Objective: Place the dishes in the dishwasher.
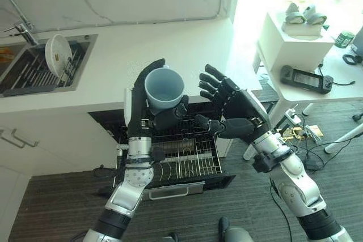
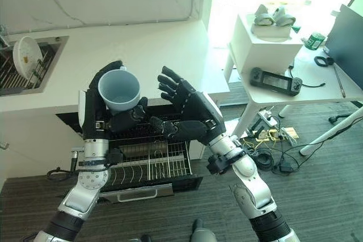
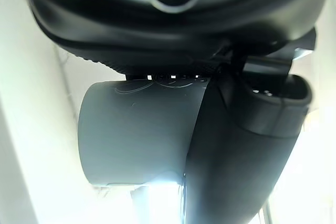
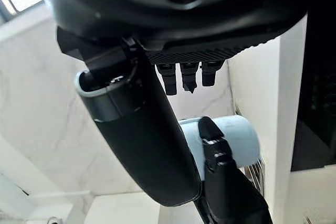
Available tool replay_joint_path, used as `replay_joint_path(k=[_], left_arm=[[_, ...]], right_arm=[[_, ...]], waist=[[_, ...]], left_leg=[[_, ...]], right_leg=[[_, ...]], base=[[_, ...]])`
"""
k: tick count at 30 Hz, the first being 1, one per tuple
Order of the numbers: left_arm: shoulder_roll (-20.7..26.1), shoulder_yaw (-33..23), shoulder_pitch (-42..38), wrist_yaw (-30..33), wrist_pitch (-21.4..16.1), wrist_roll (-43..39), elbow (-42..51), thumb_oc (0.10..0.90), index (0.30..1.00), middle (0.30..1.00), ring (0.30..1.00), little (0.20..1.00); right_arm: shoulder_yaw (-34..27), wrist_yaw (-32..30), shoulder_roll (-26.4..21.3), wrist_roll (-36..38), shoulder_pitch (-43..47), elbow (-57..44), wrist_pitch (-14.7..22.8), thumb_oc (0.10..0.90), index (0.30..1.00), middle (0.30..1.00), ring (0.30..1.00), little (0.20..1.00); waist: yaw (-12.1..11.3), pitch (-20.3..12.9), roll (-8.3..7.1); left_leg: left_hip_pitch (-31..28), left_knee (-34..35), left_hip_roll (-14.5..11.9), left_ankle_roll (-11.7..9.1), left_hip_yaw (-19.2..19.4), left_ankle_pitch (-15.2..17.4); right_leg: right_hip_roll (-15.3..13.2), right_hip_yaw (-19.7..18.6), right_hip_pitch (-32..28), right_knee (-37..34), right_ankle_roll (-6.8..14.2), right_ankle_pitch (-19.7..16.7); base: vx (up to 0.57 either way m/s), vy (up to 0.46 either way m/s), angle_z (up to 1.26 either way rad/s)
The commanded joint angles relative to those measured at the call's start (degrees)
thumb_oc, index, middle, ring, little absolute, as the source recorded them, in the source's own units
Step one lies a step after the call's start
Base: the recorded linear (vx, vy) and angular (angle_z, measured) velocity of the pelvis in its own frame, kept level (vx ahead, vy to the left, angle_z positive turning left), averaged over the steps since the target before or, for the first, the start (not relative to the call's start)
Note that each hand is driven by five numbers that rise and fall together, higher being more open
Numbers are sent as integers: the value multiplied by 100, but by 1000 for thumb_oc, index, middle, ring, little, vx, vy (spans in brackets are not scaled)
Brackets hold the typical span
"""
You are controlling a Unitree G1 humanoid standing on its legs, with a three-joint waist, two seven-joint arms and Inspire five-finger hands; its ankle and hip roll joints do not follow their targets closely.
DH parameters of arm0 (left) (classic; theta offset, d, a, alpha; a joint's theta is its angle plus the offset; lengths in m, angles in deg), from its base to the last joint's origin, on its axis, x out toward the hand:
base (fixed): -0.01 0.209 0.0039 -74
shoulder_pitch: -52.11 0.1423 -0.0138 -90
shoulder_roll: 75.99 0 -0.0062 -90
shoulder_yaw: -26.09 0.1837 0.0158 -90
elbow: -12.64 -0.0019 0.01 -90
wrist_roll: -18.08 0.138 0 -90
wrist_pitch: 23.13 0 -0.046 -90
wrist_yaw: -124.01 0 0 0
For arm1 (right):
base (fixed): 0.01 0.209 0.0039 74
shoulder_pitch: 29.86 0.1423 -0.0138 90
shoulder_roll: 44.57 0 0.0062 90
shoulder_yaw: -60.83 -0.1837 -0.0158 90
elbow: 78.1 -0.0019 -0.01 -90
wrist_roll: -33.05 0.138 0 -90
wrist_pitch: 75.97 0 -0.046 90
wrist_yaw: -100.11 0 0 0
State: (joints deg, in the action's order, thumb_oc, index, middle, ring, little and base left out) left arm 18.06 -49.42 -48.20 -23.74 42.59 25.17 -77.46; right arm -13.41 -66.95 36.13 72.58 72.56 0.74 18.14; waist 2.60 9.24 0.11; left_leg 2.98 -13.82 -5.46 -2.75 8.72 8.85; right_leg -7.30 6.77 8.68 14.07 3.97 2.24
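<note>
A pale blue-grey cup [image 1: 164, 88] is held mouth-up in my left hand [image 1: 142, 101], fingers behind it and thumb curled across its front. The cup [image 3: 136, 135] shows close up in the left wrist view, against the palm. The cup hangs above the open dishwasher's pulled-out wire rack [image 1: 190, 157]. My right hand [image 1: 235, 111] hovers just right of the cup, fingers spread and relaxed, thumb pointing toward it, holding nothing. The cup [image 4: 231, 140] and my left thumb appear past my right hand in the right wrist view. A white plate [image 1: 57, 55] stands upright in the sink rack.
The white counter [image 1: 187, 43] runs behind the dishwasher, with a sink [image 1: 34, 66] at its left. A white side table [image 1: 340, 83] with a handheld console [image 1: 306, 79] and a box stands at the right. Cables [image 1: 300, 134] litter the floor under it.
</note>
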Motion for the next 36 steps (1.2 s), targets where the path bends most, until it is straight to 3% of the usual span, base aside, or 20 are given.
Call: replay_joint_path(k=[1,15,20,30,36], left_arm=[[307,191,-868,536,-765,494,97,400,300,300,300,300],[162,713,-1181,934,-704,881,-363,400,300,300,300,300],[113,820,-1206,935,-666,905,-517,400,300,300,300,300],[73,959,-1209,1018,-686,942,-828,400,300,300,300,300],[33,1059,-1257,982,-598,969,-776,400,300,300,300,300]], right_arm=[[-136,-24,223,368,514,-187,202,800,900,900,900,900],[348,-37,576,997,1086,153,-232,800,900,900,900,900],[434,-57,646,1096,1238,209,-215,800,900,900,900,900],[344,-374,826,2012,1260,149,-192,800,900,900,900,900],[356,-419,898,1875,1307,196,-123,800,900,900,900,900]], waist=[[-44,-441,-265],[-154,-442,-290],[-186,-437,-291],[-200,-419,-294],[-200,-409,-289]], left_leg=[[63,-337,-7,100,-56,699],[61,-337,6,97,-166,693],[66,-337,13,99,-189,688],[57,-337,15,122,-179,676],[47,-337,27,134,-180,676]], right_leg=[[-258,58,-264,312,438,891],[-250,96,-330,312,419,896],[-248,93,-336,312,418,891],[-258,94,-344,312,427,867],[-255,81,-344,312,433,853]], base=[[1,-14,4],[-4,-9,5],[-1,1,4],[0,0,0],[0,0,0]])
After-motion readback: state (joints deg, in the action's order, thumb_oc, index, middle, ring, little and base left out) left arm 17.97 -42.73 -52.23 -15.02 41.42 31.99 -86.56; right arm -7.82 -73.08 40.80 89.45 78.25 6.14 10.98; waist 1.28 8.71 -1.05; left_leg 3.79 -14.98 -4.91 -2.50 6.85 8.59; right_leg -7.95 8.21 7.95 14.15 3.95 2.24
